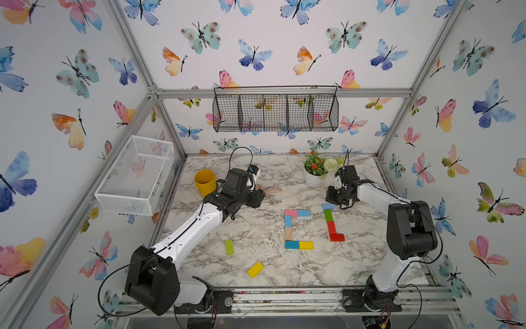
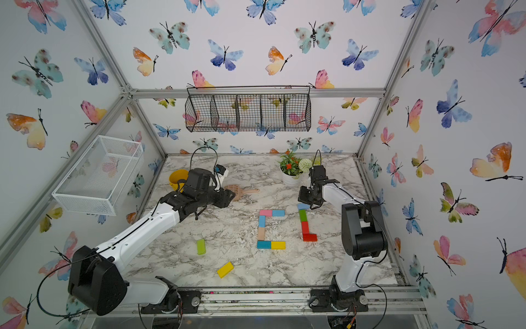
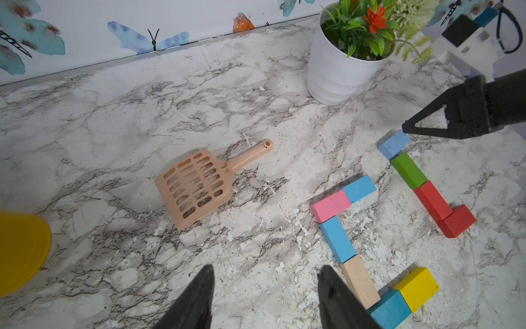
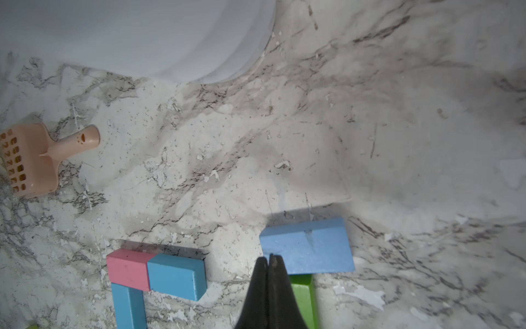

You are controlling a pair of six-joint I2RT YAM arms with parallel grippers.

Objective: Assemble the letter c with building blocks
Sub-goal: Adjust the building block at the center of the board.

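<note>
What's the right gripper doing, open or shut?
Shut. In the right wrist view, the jaws of the right gripper are pressed together with no gap and nothing between them, close by the light blue block.

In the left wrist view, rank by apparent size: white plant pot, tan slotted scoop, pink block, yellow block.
1. white round plant pot
2. tan slotted plastic scoop
3. yellow wooden block, nearer the camera
4. pink wooden block

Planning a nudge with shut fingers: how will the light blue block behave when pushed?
It will likely slide, not roll: the light blue block is flat-faced, resting on the smooth table. It looks rigid, painted wood. An off-centre push from the right gripper would probably pivot it.
</note>
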